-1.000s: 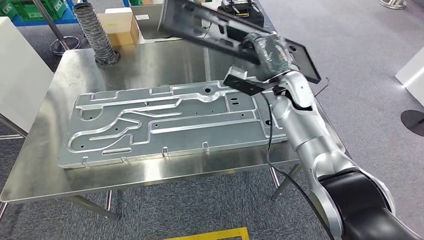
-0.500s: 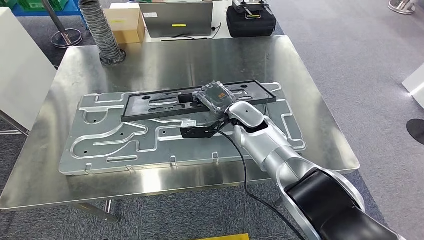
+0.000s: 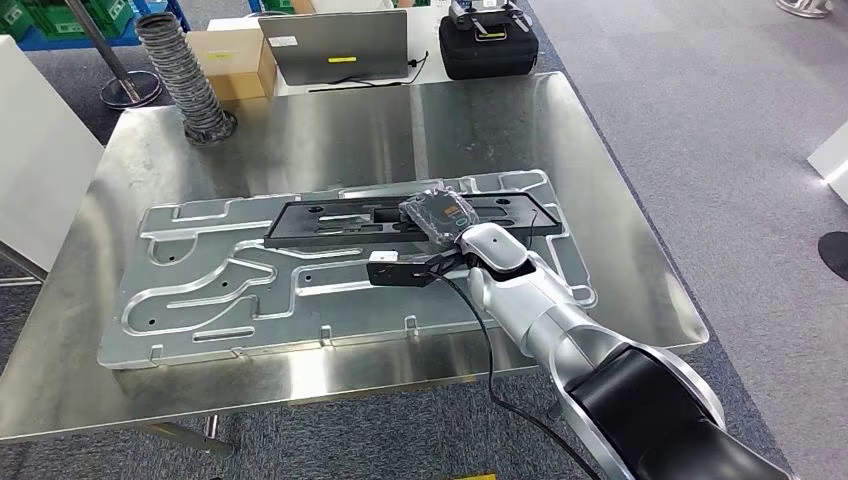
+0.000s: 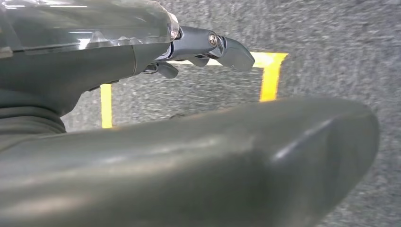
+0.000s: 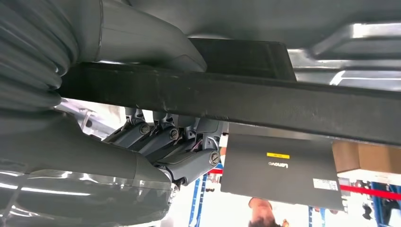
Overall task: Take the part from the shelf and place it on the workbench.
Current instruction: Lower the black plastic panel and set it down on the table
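Observation:
The part is a long black frame [image 3: 340, 222] held over a large silver stamped plate [image 3: 250, 290] that covers the steel workbench [image 3: 300, 130]. My right hand [image 3: 440, 213] grips the frame near its right half. In the right wrist view the thumb lies over the black frame's bar [image 5: 265, 101] and the fingers [image 5: 175, 146] curl under it. My left hand [image 4: 118, 61] hangs over grey carpet with yellow tape lines, its fingers [image 4: 222, 47] apart and holding nothing.
Behind the workbench stand a grey laptop [image 3: 335, 45], a black case [image 3: 487, 45] and a cardboard box [image 3: 235, 60]; a ribbed hose [image 3: 185, 75] stands on its back left corner. A white panel [image 3: 40, 150] flanks the bench's left side. A person's head [image 5: 262, 215] appears beyond the laptop.
My right arm has brought the black frame down over the silver plate. Since half a second ago it has moved the frame a little to the right over the plate; the camera has shifted slightly.

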Controlling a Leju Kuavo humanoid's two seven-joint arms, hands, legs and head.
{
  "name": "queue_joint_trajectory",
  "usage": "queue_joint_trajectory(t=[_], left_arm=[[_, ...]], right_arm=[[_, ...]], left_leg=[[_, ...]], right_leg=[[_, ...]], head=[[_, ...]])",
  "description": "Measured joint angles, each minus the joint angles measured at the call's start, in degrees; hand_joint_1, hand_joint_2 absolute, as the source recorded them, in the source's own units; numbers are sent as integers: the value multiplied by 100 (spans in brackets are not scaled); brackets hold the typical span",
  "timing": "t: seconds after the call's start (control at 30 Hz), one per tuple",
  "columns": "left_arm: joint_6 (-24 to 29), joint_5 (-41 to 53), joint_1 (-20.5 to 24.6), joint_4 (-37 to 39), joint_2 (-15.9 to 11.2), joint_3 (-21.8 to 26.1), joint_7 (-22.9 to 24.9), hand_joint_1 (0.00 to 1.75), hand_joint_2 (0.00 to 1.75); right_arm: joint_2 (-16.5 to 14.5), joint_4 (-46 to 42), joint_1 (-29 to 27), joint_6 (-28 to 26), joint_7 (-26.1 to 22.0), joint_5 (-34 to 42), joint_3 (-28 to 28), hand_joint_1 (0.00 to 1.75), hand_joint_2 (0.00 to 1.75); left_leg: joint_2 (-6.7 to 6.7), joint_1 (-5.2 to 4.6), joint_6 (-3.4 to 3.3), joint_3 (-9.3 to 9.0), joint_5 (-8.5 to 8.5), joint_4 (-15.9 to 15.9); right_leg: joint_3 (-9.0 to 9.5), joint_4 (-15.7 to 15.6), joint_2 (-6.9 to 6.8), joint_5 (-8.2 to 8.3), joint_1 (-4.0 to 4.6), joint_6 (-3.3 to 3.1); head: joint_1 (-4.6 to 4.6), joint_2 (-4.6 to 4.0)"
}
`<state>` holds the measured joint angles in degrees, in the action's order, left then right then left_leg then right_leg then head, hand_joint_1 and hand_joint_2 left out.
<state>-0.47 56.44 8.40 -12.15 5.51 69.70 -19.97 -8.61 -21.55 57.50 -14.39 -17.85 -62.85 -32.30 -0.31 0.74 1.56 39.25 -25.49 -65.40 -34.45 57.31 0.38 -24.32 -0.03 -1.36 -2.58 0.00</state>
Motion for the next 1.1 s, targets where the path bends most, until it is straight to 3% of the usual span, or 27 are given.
queue_joint_trajectory(t=[0.07,0.17,0.23,0.27,0.33,0.37,0.4,0.43,0.47,0.53,0.6,0.73,0.77,0.83,0.9,0.93,0.97,1.03,1.1], left_arm=[[19,7,14,0,-7,-11,-61,0,0],[56,18,24,0,-4,-44,-109,0,0],[73,18,29,0,-1,-69,-120,0,0],[83,17,35,0,0,-80,-125,0,0],[105,18,47,0,-2,-94,-137,0,0],[117,19,49,0,-3,-97,-144,0,0],[129,21,49,0,-3,-100,-150,0,0],[141,23,48,0,-2,-106,-156,0,0],[152,25,48,0,-1,-113,-163,0,0],[163,28,53,0,4,-127,-182,0,0],[165,28,57,0,9,-131,-207,0,0],[157,30,61,0,8,-134,-230,0,175],[152,30,63,0,8,-134,-233,0,175],[144,32,58,0,11,-135,-239,0,175],[141,35,47,0,14,-135,-239,0,175],[141,37,44,0,14,-135,-239,0,175],[141,39,44,0,12,-135,-239,0,175],[140,53,53,0,9,-137,-235,0,175],[140,74,62,0,10,-146,-225,0,87]], right_arm=[[2,30,-3,-2,-17,9,1,152,175],[4,68,-32,-6,-50,10,2,152,175],[4,82,-42,-8,-62,11,2,152,175],[4,90,-42,-8,-76,12,3,152,175],[4,112,-65,-5,-127,12,5,152,175],[4,127,-91,-3,-157,11,6,152,175],[4,141,-122,-2,-184,11,6,152,175],[4,153,-144,-3,-203,10,6,152,175],[4,160,-155,-5,-223,10,6,152,175],[3,164,-157,-10,-257,8,6,152,175],[-1,165,-167,-18,-297,-1,6,152,175],[-9,172,-195,-30,-358,-19,6,0,0],[-12,176,-209,-28,-382,-21,6,0,0],[-15,193,-272,-22,-427,-22,6,0,0],[-15,213,-355,-15,-448,-22,6,0,0],[-15,222,-386,-14,-451,-22,6,0,0],[-15,228,-405,-13,-453,-22,6,0,0],[-14,231,-415,-11,-462,-19,6,0,0],[-10,232,-419,-11,-485,-8,6,0,0]], left_leg=[[0,-9,-52,-304,208,618],[-5,-20,-150,-368,205,734],[-2,-7,-216,-389,219,766],[1,1,-242,-399,224,781],[5,0,-272,-402,218,782],[5,-1,-276,-403,216,782],[3,-1,-277,-406,213,781],[0,-2,-275,-411,210,779],[-4,-2,-269,-420,206,778],[-12,-13,-242,-437,189,770],[-15,-24,-192,-440,176,767],[-9,-20,-72,-416,77,668],[-7,-18,-50,-331,-55,461],[-2,-2,-19,-3,-425,-262],[-1,7,12,276,-598,-835],[0,14,23,280,-526,-832],[1,25,30,167,-353,-589],[6,45,31,-218,-4,190],[-1,43,-25,-428,101,620]], right_leg=[[6,43,14,-44,23,48],[0,57,21,-67,31,130],[-57,214,10,-188,15,204],[-167,459,4,-331,3,241],[-551,1254,-6,-694,-23,296],[-736,1608,-7,-809,-33,313],[-838,1778,-8,-815,-40,320],[-824,1709,-8,-707,-45,316],[-690,1403,-9,-509,-47,300],[-276,536,-12,-122,-26,238],[-55,70,-12,9,11,176],[-3,-29,-16,29,-3,56],[19,-58,-23,41,-18,28],[35,-68,-35,40,-18,-5],[34,-55,-34,29,-15,-10],[34,-41,-30,19,-18,-4],[36,-21,-23,4,-23,10],[33,42,-7,-45,-22,58],[11,98,3,-80,-4,117]], head=[[1,0],[1,0],[1,0],[1,0],[1,0],[1,0],[1,0],[1,0],[1,0],[1,0],[1,0],[0,0],[-1,0],[-1,0],[-1,0],[-2,0],[-2,0],[-2,0],[-1,0]])
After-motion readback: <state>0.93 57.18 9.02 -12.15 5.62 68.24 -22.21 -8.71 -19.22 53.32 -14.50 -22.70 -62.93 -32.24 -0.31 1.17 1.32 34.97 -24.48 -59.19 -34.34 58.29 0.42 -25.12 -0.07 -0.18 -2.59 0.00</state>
